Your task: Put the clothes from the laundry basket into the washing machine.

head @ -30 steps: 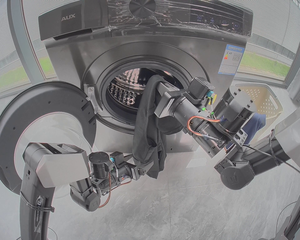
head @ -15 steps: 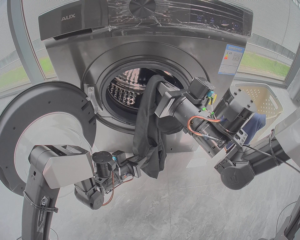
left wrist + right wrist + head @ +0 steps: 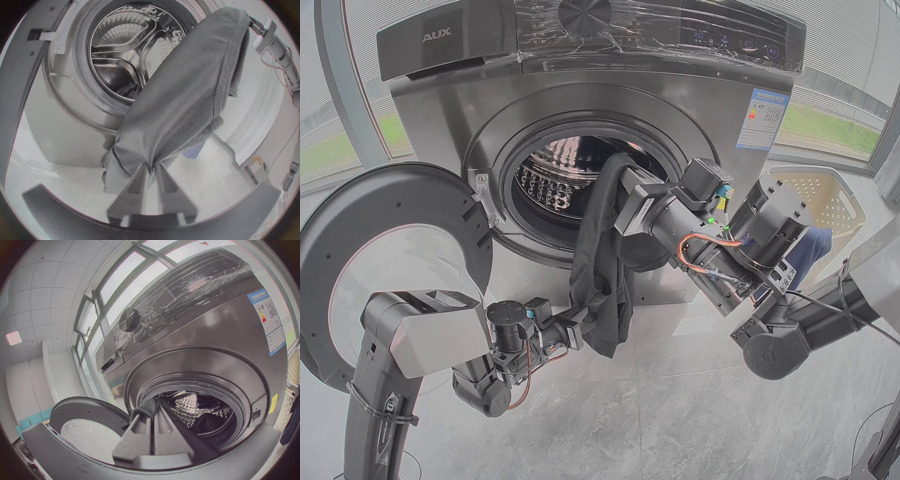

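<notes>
One dark grey mesh-knit garment (image 3: 599, 250) hangs limp before the perforated steel drum (image 3: 550, 181); my right pincer (image 3: 153, 407) clamps its top, my left pincer (image 3: 150, 168) clamps its lower fold.

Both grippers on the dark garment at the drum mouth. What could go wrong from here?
1. Most of the dark garment hangs outside the drum, down past the opening's rim; if the right gripper releases now, it would likely drop to the floor.
2. The left gripper pinches only a small bunch of the lower end; it may slip when lifted.
3. Loose folds could stay draped over the rim.
</notes>
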You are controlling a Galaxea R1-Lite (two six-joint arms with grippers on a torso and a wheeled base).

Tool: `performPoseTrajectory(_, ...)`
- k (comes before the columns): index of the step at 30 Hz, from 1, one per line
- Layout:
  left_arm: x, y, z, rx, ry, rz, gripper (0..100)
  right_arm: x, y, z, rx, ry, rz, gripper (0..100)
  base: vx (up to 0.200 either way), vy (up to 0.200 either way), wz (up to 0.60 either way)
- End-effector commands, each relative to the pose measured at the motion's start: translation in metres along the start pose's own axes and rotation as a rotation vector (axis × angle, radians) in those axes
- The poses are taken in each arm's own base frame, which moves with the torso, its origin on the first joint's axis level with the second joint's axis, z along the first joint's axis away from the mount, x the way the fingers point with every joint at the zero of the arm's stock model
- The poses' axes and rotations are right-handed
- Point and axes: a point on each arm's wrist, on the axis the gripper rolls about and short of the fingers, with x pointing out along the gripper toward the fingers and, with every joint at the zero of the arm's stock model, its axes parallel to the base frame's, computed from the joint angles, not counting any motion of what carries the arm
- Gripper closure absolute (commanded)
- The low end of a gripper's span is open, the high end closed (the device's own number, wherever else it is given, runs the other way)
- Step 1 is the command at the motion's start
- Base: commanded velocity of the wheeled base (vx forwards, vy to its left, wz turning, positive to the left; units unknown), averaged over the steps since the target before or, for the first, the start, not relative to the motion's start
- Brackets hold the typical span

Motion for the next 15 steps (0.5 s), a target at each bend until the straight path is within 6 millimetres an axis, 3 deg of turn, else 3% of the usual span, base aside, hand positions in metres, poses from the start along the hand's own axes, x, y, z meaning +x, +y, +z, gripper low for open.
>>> performPoseTrajectory(1,-0.009,-0.004,0.000,-0.001,0.029,-0.015,0,0.000,-0.001,0.000,-0.001,0.001,-0.002,100,0.000,0.000,0.00)
performPoseTrajectory(8,-0.012,-0.006,-0.005,0.014,0.051,-0.021,0,0.000,0.000,-0.002,-0.001,0.005,-0.001,100,0.000,0.000,0.00)
performPoseTrajectory(15,-0.002,-0.009,-0.009,0.018,0.034,-0.038,0,0.000,0.001,-0.002,0.001,0.005,0.003,100,0.000,0.000,0.00)
